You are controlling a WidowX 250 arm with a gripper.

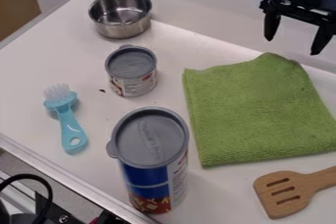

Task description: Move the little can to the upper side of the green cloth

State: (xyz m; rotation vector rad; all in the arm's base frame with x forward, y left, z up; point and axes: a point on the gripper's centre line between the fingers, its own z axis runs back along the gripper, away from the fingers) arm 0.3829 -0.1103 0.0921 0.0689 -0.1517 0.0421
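Leftmost, the blue brush [66, 118] lies near the little can [132, 71], which stands upright left of the green cloth [259, 107]; a careless sideways approach could topple the can. In front, the tall can [151, 159] stands close, so swinging low I might knock it. If I drag my load across, the cloth's edge could catch and bunch. Far right, my gripper [292, 42] hangs open and empty, fingers spread; closing off-centre might let the can slip.
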